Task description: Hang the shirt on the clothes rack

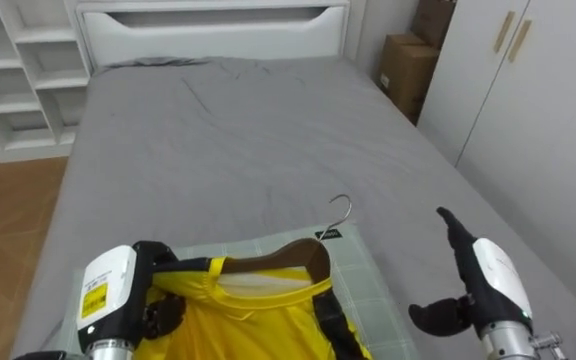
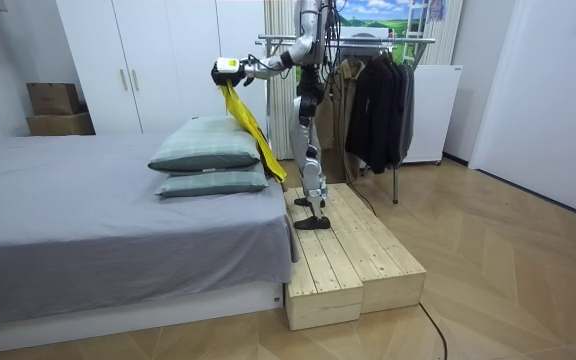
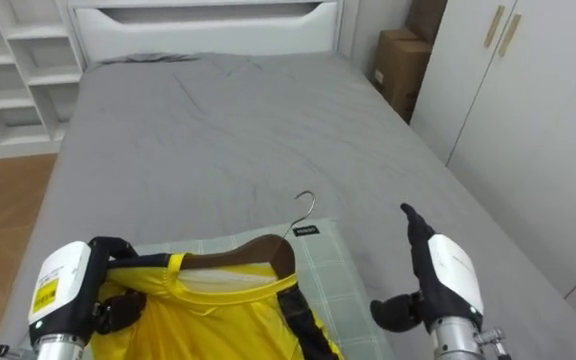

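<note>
While our left hand (image 1: 113, 290), low and closest to us, has its fingers curled round one end of a wooden hanger (image 1: 288, 258), the yellow garment (image 1: 258, 325) draped on that hanger hangs down in front of us. Its neckline sits across the wooden bar. The hanger's metal hook (image 1: 341, 208) points away from us, free and caught on nothing. Our right hand (image 1: 488, 275) floats just beside it, apart from the hanger, with fingers straight, thumb spread wide, and nothing in it.

Beneath the garment lies a green checked pillow (image 1: 358, 285), and beyond it stretches the grey bed (image 1: 248, 130) up to a white headboard (image 1: 208, 25). White shelves (image 1: 18, 70) stand at the far left. A cardboard box (image 1: 406, 70) and a wardrobe (image 1: 528, 100) stand at the far right.

From across the room we are seen standing on a raised wooden platform (image 2: 353, 250) beside the bed. The clothes rack (image 2: 368, 42), hung with dark clothes (image 2: 378, 110), is behind us.

We judge three risks. Held by one end alone, the hanger could tip and let the garment slide off. The long trailing cloth could snag on the pillow as we turn. Turning towards the rack on this narrow platform could bring a foot to its edge.
</note>
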Robot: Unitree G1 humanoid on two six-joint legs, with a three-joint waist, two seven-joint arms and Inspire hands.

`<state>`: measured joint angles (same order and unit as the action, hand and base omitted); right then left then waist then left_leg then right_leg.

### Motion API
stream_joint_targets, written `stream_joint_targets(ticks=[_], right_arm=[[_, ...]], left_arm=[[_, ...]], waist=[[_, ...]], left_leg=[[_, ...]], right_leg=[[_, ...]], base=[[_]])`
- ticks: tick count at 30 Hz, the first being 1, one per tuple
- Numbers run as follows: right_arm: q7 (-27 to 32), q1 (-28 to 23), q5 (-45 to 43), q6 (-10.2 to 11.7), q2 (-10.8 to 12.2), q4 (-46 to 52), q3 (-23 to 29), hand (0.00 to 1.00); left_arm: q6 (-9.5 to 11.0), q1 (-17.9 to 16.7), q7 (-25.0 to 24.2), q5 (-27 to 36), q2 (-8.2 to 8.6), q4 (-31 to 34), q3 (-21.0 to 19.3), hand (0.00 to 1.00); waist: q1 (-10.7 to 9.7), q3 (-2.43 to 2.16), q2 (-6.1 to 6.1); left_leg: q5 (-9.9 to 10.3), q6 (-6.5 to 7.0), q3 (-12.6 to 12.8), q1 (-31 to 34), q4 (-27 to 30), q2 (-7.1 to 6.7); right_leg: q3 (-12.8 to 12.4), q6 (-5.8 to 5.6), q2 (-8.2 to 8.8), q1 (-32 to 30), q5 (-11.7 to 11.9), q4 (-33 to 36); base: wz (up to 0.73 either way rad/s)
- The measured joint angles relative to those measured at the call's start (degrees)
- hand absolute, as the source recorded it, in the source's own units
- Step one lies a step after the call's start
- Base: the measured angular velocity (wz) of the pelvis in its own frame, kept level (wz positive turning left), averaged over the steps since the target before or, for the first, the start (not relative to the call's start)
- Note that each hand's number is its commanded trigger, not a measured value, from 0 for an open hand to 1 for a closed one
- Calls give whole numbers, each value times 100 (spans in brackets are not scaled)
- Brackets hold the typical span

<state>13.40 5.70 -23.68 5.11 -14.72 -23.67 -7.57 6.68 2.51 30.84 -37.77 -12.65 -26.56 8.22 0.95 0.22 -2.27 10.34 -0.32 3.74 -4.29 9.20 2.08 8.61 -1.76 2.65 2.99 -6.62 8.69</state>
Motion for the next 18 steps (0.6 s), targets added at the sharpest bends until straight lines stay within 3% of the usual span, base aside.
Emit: stream_joint_targets(ticks=[4,11,18], right_arm=[[-429,25,494,-29,26,-8,-33,0],[-1331,41,2306,-99,69,-10,-379,0],[-2018,40,2699,-99,124,-41,-480,0]], left_arm=[[-52,-1,-5,-49,81,9,-1,100],[-93,1,-28,-38,154,10,24,100],[-91,21,-28,-64,184,11,3,100]], waist=[[97,25,38],[179,36,54],[234,46,36]], left_leg=[[0,0,-5,10,-4,-2],[-2,-1,-98,41,26,-6],[-2,-1,-119,60,37,-15]], right_leg=[[18,2,4,0,1,-2],[89,2,15,2,1,-4],[128,2,26,1,1,-7]], base=[[1],[5],[0]])
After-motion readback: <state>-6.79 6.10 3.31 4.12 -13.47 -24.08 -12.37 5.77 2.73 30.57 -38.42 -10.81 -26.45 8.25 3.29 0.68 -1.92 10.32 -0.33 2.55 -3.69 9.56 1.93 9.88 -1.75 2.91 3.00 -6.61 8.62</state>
